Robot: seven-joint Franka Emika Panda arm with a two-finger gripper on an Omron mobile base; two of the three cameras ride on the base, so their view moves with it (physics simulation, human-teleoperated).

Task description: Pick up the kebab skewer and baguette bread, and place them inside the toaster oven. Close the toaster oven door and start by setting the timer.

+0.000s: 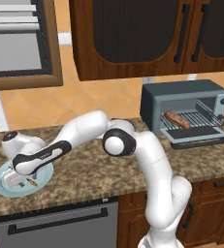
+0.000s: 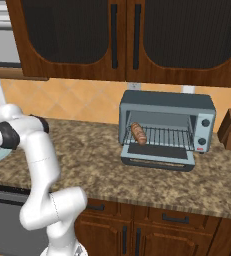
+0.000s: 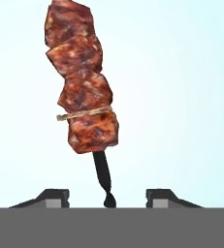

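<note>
Pincer down over the pale plate at lower left of the left base view, jaws partly apart with a tip on either side of the kebab skewer; its dark stick end sits between them at the bottom of the hand view, chunks running toward the top, nothing gripped yet. Baguette bread already lies on the rack in the toaster oven at right on the table, toaster oven door dropped open. To do this well I should, I judge, stay centred on the bare stick, close squarely across it rather than on the chunks, then lift straight up before swinging toward the oven.
</note>
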